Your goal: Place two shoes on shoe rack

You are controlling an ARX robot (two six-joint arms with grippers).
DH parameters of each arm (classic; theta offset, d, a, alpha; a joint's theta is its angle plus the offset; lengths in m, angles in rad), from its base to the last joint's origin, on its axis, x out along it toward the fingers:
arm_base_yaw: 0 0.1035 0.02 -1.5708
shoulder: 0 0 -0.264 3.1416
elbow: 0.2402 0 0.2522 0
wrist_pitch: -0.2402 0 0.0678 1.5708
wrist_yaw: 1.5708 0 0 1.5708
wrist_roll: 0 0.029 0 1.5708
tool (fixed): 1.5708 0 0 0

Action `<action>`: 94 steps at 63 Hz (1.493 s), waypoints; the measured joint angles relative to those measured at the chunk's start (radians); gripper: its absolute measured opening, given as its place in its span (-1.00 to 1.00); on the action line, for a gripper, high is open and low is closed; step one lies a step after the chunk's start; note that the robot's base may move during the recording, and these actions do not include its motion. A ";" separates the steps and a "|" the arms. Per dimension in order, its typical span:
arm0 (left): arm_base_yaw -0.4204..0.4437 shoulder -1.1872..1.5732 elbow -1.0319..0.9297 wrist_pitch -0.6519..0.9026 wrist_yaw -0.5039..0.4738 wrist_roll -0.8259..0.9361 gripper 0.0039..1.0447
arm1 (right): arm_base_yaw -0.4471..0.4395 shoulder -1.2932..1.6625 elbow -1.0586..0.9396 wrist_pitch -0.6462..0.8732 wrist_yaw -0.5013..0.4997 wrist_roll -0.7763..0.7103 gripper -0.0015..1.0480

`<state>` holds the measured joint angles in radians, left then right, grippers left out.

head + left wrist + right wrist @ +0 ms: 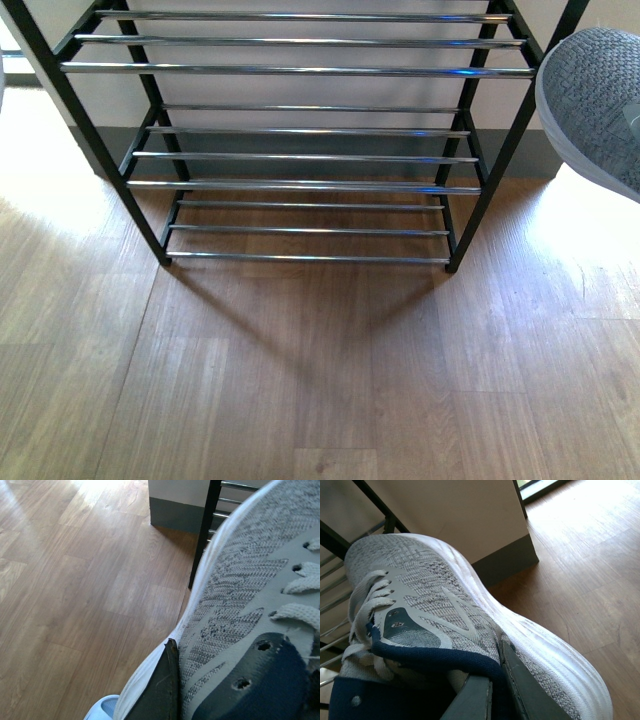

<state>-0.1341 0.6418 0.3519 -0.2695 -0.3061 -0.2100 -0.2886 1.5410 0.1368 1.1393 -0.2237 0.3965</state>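
The left hand (172, 672) is not in the front view. In its wrist view it pinches the first shoe (235, 605): one dark finger (161, 692) presses flat on the grey knit side above the white sole, and the other finger is hidden. This shoe hangs clear of the wooden floor (75, 605), just beside a black post of the shoe rack (300, 185).

The rack stands mid-scene on the floor against the far wall, and its silver rods are bare.

At the right edge, the toe of the second shoe (600, 100) hangs in the air, just right of the rack's right post and level with its upper shelves. The right hand (492, 667) pinches it at the navy collar, with one finger (470, 700) inside and the other against the outer knit.
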 joint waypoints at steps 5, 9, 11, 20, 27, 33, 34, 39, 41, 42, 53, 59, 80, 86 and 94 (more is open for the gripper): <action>0.000 0.000 0.000 0.000 -0.001 0.000 -0.97 | 0.000 0.000 0.000 0.000 0.002 0.000 -0.97; 0.000 0.000 0.000 0.000 -0.012 0.000 -0.97 | 0.002 0.000 0.000 0.000 -0.010 0.000 -0.97; 0.000 0.000 0.000 0.000 -0.016 0.000 -0.97 | 0.004 0.000 0.000 0.000 -0.017 0.000 -0.97; 0.001 0.000 0.000 0.000 -0.019 -0.001 -0.97 | 0.007 0.000 0.000 0.000 -0.027 0.000 -0.97; 0.001 0.000 0.000 0.000 -0.015 -0.001 -0.97 | 0.006 0.000 0.000 0.000 -0.013 0.000 -0.97; 0.001 0.000 0.000 0.000 -0.016 0.000 -0.97 | 0.006 0.000 0.000 0.000 -0.009 0.000 -0.97; 0.001 0.000 0.000 0.000 -0.015 0.000 -0.97 | 0.006 0.000 0.000 0.000 -0.010 0.000 -0.97; 0.001 0.000 0.000 0.000 -0.014 0.000 -0.97 | 0.006 0.000 0.000 0.000 -0.014 0.000 -0.97; 0.001 0.000 0.000 0.000 -0.012 0.000 -0.97 | 0.006 0.000 0.000 0.000 -0.015 0.000 -0.97; 0.001 0.000 0.000 0.000 -0.012 0.000 -0.97 | 0.006 0.000 0.000 0.000 -0.016 0.000 -0.97; 0.001 0.000 0.000 0.000 -0.013 0.000 -0.97 | 0.006 0.000 0.000 0.000 -0.013 0.000 -0.97; 0.001 0.000 0.000 0.000 -0.013 0.000 -0.97 | 0.006 0.000 0.000 0.000 -0.013 0.000 -0.97; 0.001 0.000 0.001 0.000 -0.013 0.000 -0.97 | 0.006 0.000 0.000 0.000 -0.015 -0.001 -0.97; 0.001 0.000 0.001 0.000 -0.014 0.000 -0.97 | 0.006 0.000 0.000 0.000 -0.016 -0.001 -0.97; 0.001 0.000 0.001 0.000 -0.013 0.000 -0.97 | 0.006 0.000 0.000 0.000 -0.015 0.000 -0.97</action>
<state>-0.1333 0.6415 0.3527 -0.2699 -0.3191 -0.2104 -0.2825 1.5414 0.1368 1.1393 -0.2390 0.3962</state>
